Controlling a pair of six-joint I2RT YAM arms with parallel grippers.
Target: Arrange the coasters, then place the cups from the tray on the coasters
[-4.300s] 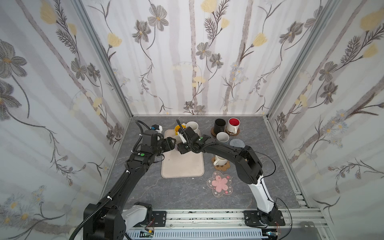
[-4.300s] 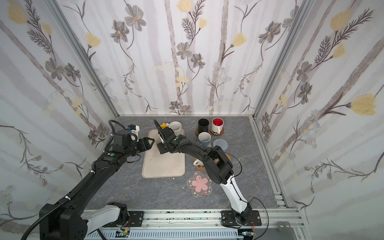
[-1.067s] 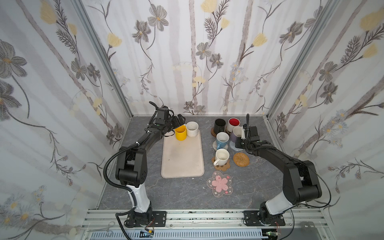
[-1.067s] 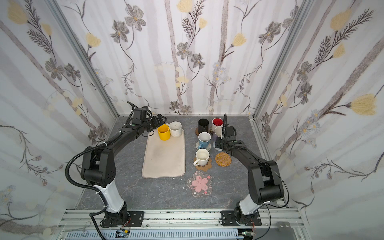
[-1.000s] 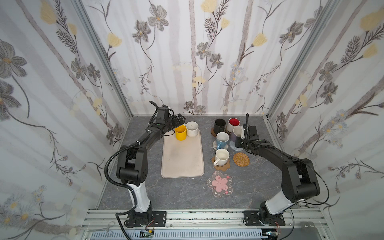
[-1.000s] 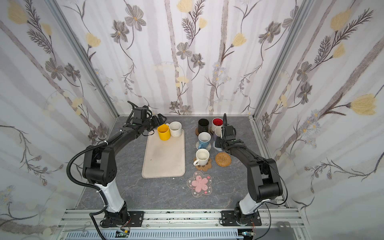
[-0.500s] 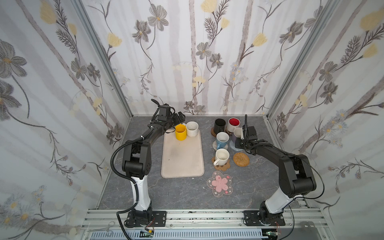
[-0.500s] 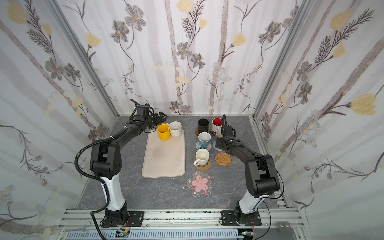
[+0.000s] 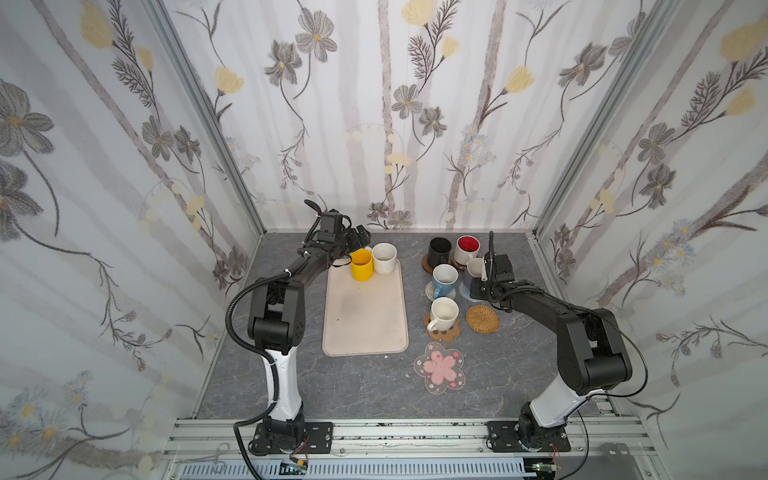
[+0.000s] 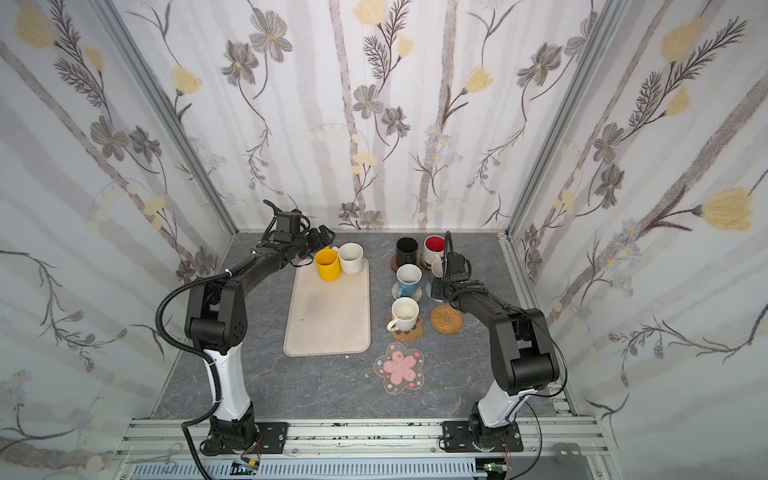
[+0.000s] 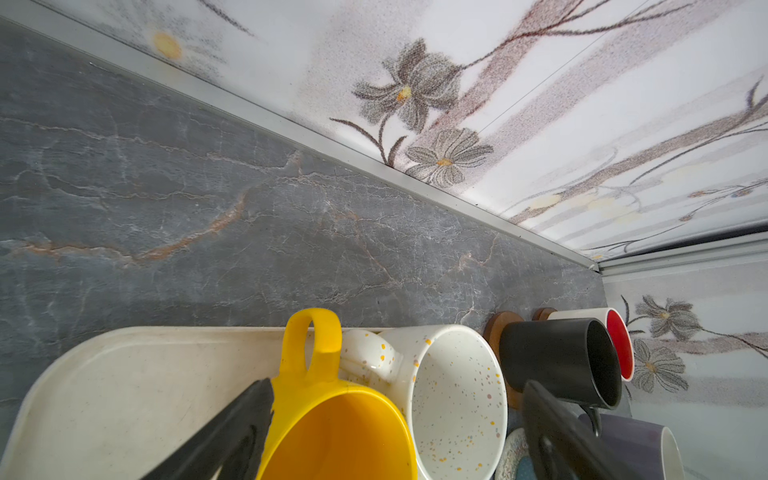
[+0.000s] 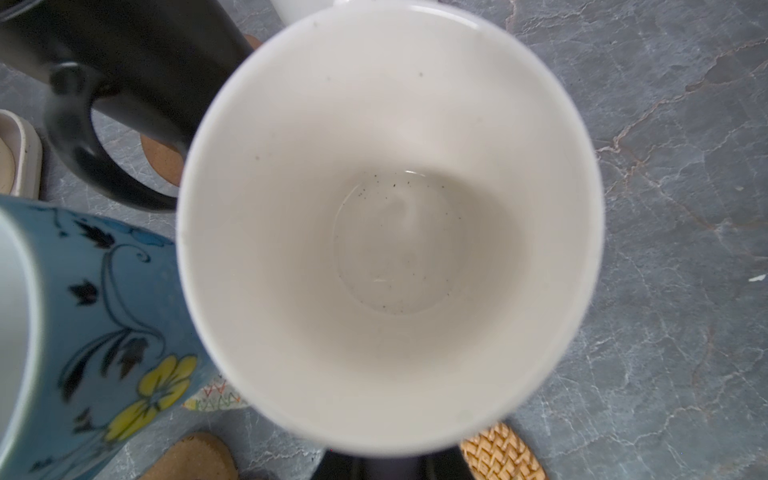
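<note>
Finds left claw (image 9: 358,242) spread wide and low at the tray's far end, fingers (image 11: 232,436) flanking the yellow mug (image 9: 360,266) and the speckled off-white mug (image 9: 384,258), neither gripped. Notes left arm stretched long and low toward the back wall. Finds right claw (image 9: 482,272) pinched on the handle of the lilac mug (image 9: 473,266), over the grey coaster (image 9: 464,290); cannot tell whether mug meets coaster. Notes right arm bent at the elbow, forearm reaching in toward the mugs. Records tray (image 9: 365,332) flat on the counter (image 9: 365,386), with rattan coaster (image 9: 482,319) and pink-flower coaster (image 9: 439,366) bare.
</note>
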